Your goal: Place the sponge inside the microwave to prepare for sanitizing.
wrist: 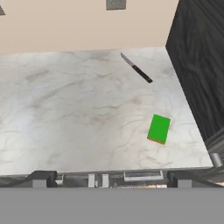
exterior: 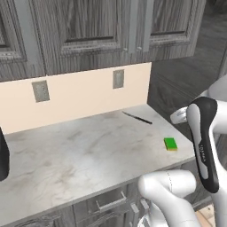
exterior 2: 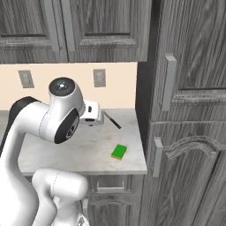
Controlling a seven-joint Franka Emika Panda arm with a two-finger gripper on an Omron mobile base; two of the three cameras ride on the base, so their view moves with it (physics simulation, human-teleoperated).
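Note:
The sponge (exterior: 170, 143) (exterior 2: 118, 152) (wrist: 158, 128) lies flat with its green side up and a yellow edge showing, near the front right corner of the marble counter (exterior: 80, 150). In the hand view my gripper (wrist: 112, 178) looks down at the counter from above its front edge. It is open, with its dark fingertips (wrist: 41, 177) far apart and nothing between them. The sponge is ahead of it and to the right, well apart. The microwave is out of view.
A black-handled knife (exterior: 137, 118) (exterior 2: 112, 120) (wrist: 136, 68) lies at the back right of the counter. A tall grey wood-grain cabinet (exterior 2: 190, 110) walls off the right end. Upper cabinets (exterior: 88, 26) hang overhead. A dark rounded shape (exterior: 2, 155) is cut off at the left edge.

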